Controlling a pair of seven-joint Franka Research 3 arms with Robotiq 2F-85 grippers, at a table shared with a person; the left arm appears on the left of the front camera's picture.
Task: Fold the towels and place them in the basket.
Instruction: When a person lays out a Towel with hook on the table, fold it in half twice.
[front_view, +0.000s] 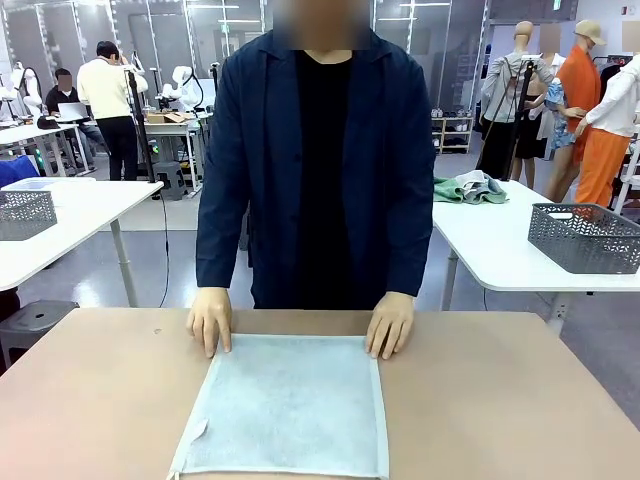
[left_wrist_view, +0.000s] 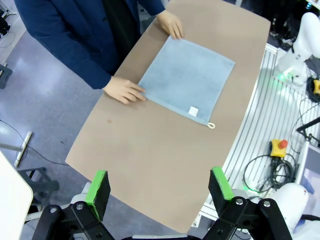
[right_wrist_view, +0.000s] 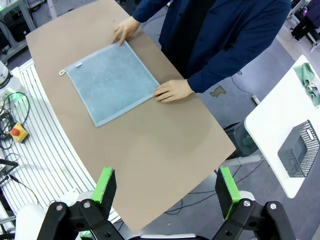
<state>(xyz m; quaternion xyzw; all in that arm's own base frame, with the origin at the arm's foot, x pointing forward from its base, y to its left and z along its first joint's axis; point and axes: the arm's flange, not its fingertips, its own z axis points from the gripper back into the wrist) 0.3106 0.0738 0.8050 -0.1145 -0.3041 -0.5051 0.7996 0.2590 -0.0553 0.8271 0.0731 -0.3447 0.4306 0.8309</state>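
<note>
Brown table (front_view: 100, 400) is seen from the front, and a blue-grey towel (front_view: 290, 405) is spread flat at the table's middle. The towel's far corners are pinned at the table's far edge by a person, with one hand (front_view: 210, 320) on one corner and the other hand (front_view: 390, 322) on the next. A grey basket (front_view: 585, 237) is set on a white side table (front_view: 490, 250) beyond the table's right end.

From the left wrist, the left gripper (left_wrist_view: 159, 176) is poised above the table with its jaws spread wide and nothing caught between them. The towel (left_wrist_view: 187, 80) is shown flat on the table, with a white tag (left_wrist_view: 193, 110) and a loop (left_wrist_view: 211, 125) at one corner.

From the right wrist, the right gripper (right_wrist_view: 165, 172) is likewise spread wide and empty above the table. The towel (right_wrist_view: 110, 82) is seen lying on the table, and the basket (right_wrist_view: 298, 150) is seen off the table's end.
</note>
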